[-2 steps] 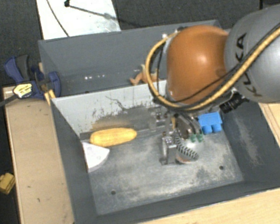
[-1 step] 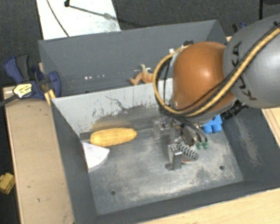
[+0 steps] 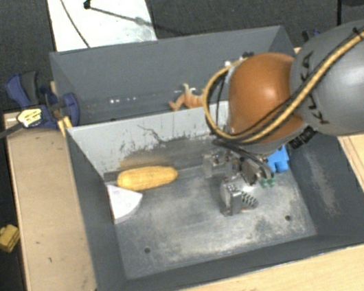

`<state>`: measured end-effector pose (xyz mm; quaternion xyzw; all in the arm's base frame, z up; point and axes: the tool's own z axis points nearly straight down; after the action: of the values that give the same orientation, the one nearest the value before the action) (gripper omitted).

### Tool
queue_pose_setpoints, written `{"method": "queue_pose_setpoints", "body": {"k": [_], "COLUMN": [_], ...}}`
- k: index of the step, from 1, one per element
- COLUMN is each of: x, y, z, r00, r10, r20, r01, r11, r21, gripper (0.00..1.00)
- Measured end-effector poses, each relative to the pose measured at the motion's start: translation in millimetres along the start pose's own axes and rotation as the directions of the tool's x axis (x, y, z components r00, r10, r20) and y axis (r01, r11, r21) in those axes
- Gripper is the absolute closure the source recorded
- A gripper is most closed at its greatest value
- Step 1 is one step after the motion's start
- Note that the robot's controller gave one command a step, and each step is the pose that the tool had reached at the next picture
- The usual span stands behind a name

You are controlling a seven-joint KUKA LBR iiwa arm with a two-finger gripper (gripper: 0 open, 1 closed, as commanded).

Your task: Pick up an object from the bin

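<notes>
Gripper [image 3: 240, 199] near one blue block [image 3: 279, 159]; one yellow cob [image 3: 147, 177], one white scrap [image 3: 123, 202]

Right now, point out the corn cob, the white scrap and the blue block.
corn cob [image 3: 147, 177]: camera view, middle of the cob.
white scrap [image 3: 122, 202]: camera view, centre of the scrap.
blue block [image 3: 280, 159]: camera view, its exposed right part.
</notes>
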<state>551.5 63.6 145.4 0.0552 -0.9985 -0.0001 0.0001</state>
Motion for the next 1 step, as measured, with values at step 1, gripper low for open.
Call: {"method": "queue_pose_setpoints", "body": {"k": [1], "x": [4.9], "y": [-40.3], "z": [13.0], "r00": [1.0], "r10": [0.007], "r20": [0.004], "r01": [-0.007], "r11": [1.0], "r21": [-0.001], "gripper": [0.0]}}
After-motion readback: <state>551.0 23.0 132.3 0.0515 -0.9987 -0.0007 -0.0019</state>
